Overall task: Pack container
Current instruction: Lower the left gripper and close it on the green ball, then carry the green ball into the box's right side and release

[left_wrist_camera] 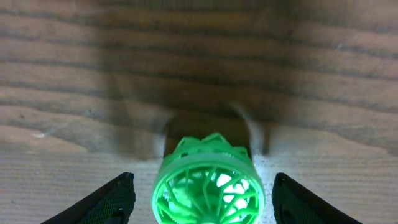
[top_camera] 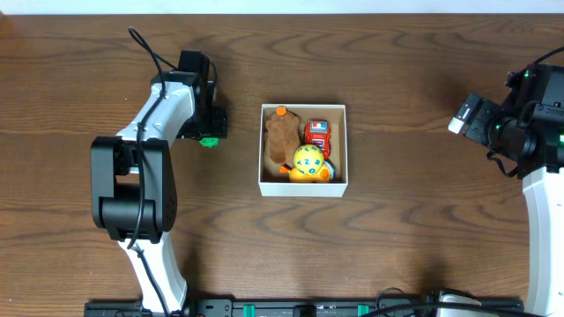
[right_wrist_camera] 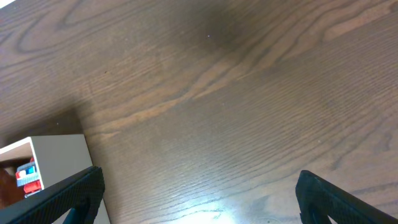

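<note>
The container (top_camera: 302, 187), a square white box with a tan inside, stands mid-table. It holds a brown plush toy (top_camera: 281, 135), a red toy car (top_camera: 317, 136) and a yellow ball with blue marks (top_camera: 307, 158). A green lattice toy (top_camera: 209, 140) lies on the table left of the box. In the left wrist view this green toy (left_wrist_camera: 208, 190) sits between the fingers of my left gripper (left_wrist_camera: 204, 183), which is open and not touching it. My right gripper (right_wrist_camera: 199, 193) is open and empty over bare wood, far right of the box (right_wrist_camera: 56, 155).
The wooden table (top_camera: 414, 220) spans the view. My left arm (top_camera: 132, 185) stretches from the front edge up the left side. My right arm (top_camera: 538, 132) stands at the right edge. The red car (right_wrist_camera: 28, 175) shows in the right wrist view.
</note>
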